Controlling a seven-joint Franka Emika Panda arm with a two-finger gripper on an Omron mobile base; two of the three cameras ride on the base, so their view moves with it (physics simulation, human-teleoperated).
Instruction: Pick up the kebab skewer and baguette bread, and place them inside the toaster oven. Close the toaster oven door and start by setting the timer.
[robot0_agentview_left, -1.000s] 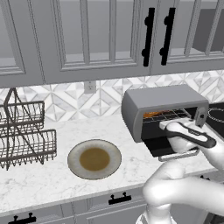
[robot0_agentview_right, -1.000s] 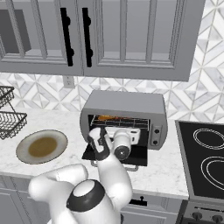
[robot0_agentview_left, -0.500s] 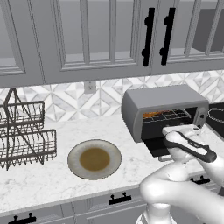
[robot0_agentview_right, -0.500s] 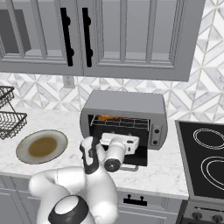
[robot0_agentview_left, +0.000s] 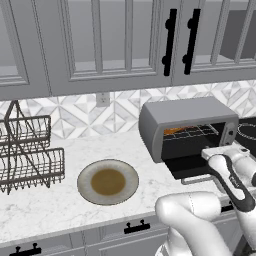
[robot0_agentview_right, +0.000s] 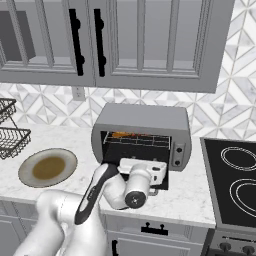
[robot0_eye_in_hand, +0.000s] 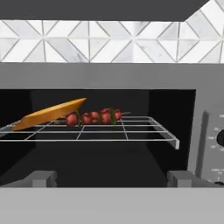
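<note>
The grey toaster oven (robot0_agentview_left: 187, 117) (robot0_agentview_right: 142, 120) stands open on the counter, its door (robot0_agentview_left: 187, 167) folded down flat in front. On the wire rack (robot0_eye_in_hand: 131, 131) lies the golden-orange baguette bread (robot0_eye_in_hand: 50, 113) (robot0_agentview_left: 175, 131) (robot0_agentview_right: 121, 134), tilted at the left. The red-brown kebab skewer (robot0_eye_in_hand: 94, 117) rests just right of it. My gripper (robot0_agentview_right: 145, 164) (robot0_agentview_left: 214, 150) hovers over the lowered door, facing the cavity, open and holding nothing. The knob panel (robot0_eye_in_hand: 214, 140) (robot0_agentview_right: 178, 152) is on the oven's right.
An empty brown-centred plate (robot0_agentview_left: 107, 181) (robot0_agentview_right: 47, 167) sits left of the oven. A wire dish rack (robot0_agentview_left: 30, 155) (robot0_agentview_right: 10, 135) stands at the far left. A black cooktop (robot0_agentview_right: 235, 180) lies to the right, and wall cabinets (robot0_agentview_left: 125, 40) hang above.
My hand has sunk slightly in front of the open oven while the arm's elbow has swung round. The bread and skewer have stayed where they were.
</note>
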